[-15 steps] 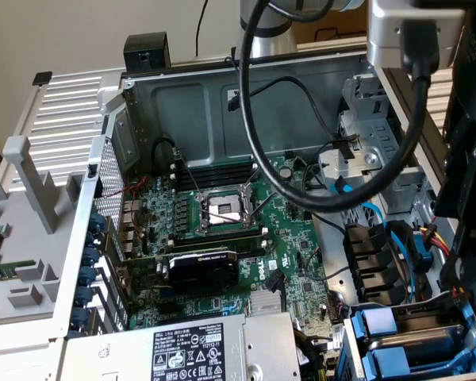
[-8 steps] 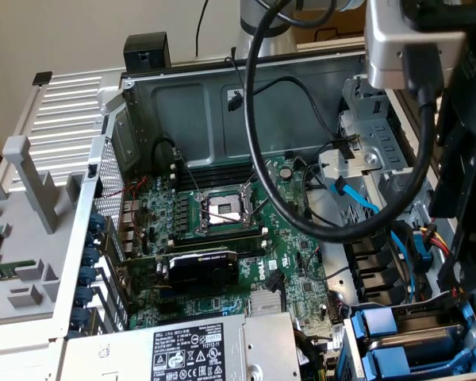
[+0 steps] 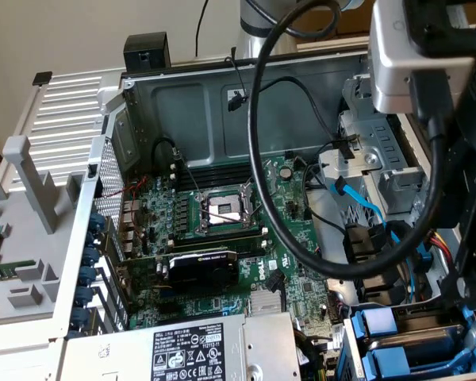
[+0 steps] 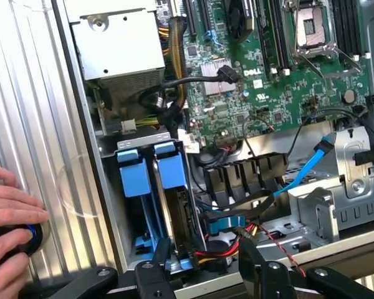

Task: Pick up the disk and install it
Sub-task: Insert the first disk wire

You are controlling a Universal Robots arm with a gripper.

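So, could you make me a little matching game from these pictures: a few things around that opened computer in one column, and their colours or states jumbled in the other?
Things:
1. motherboard
2. drive carriers
3. hand
4. tool

Descriptions:
A. open, holding nothing
B. green
C. bright blue
D. on the ribbed metal panel

Pairs: 1-B, 2-C, 3-D, 4-A.
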